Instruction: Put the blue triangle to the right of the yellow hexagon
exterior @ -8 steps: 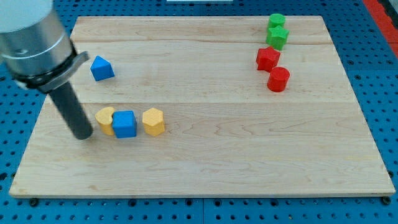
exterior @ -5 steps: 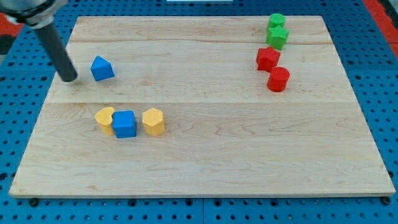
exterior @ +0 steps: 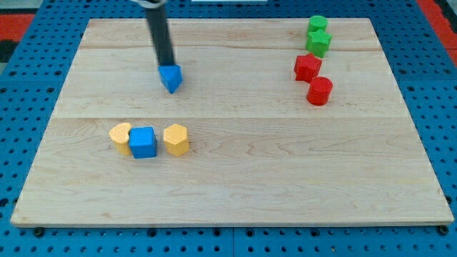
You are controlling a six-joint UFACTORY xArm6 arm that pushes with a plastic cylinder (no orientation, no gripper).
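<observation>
The blue triangle lies on the wooden board, left of centre in the upper half. My tip touches its upper edge, with the rod rising toward the view's top. The yellow hexagon sits below the triangle, at the right end of a row with a blue cube and a yellow rounded block.
At the view's upper right stand a green cylinder, a green star, a red star and a red cylinder. A blue pegboard surrounds the board.
My tip swung from the board's left edge up and to the right. The blue triangle slid right with it and turned, from above the yellow rounded block to above the hexagon.
</observation>
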